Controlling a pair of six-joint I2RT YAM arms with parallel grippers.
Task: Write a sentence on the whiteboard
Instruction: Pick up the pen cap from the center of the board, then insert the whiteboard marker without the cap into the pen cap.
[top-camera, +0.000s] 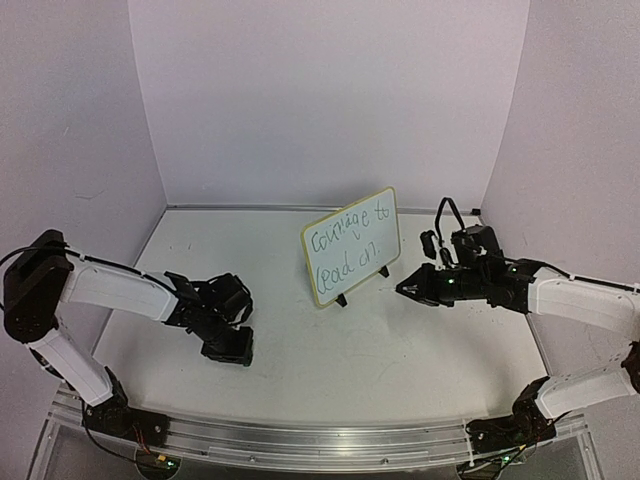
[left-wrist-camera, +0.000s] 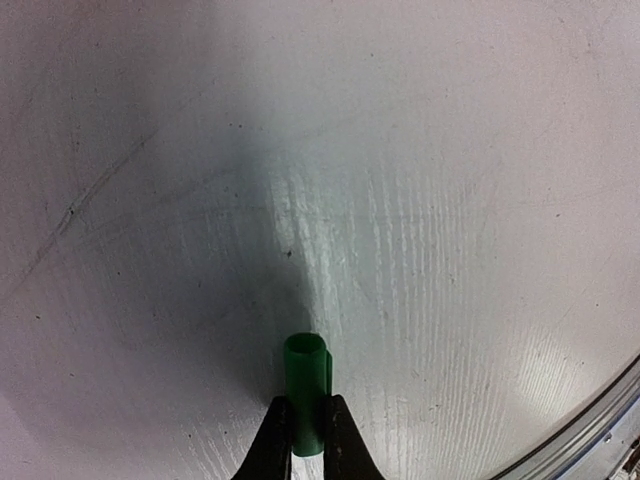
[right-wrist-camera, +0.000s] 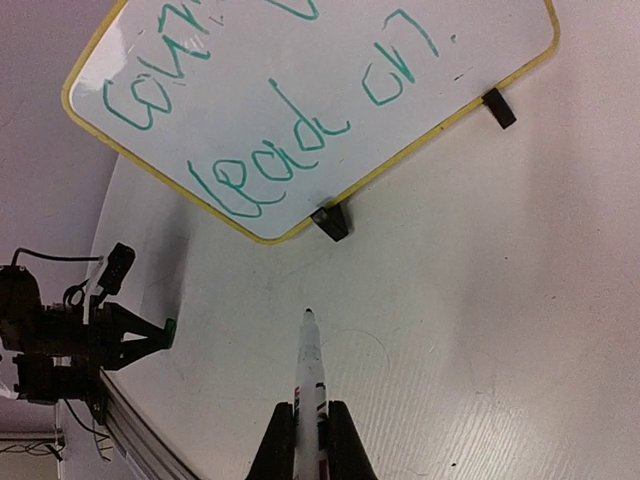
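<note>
White table (top-camera: 330, 350), scuffed in places, enclosed by plain pale walls (top-camera: 320, 100); aluminium rail (top-camera: 320, 445) along the near edge.

Whiteboard (top-camera: 352, 250): stands on its small black feet (right-wrist-camera: 330, 222) near the middle of the table, a little toward the right arm's side, its face turned to the arms. From overhead it sits skewed, left end lower than right. Thin yellow rim, rounded corners.

Sentence (top-camera: 340, 238): green handwriting in two slanted lines, "courage to" above "lead on". Right wrist view shows "lead on" clearly; the upper line is cut off by the frame edge.

Right gripper (right-wrist-camera: 312, 425): jaws narrow, clamped on a marker (right-wrist-camera: 312, 365) with a white barrel. Its dark tip is bare and points toward the lower edge of the board. Tip hangs in front of the board, clear of it, near one foot. Overhead, this gripper sits just right of the board, aimed left.

Left gripper (left-wrist-camera: 307, 425): jaws narrow, pinching a green cap (left-wrist-camera: 306, 385), open end facing up toward the wrist camera over bare table. Overhead, this gripper is low over the table, well left of the board and nearer the rail. I cannot tell whether the cap touches the surface.
</note>
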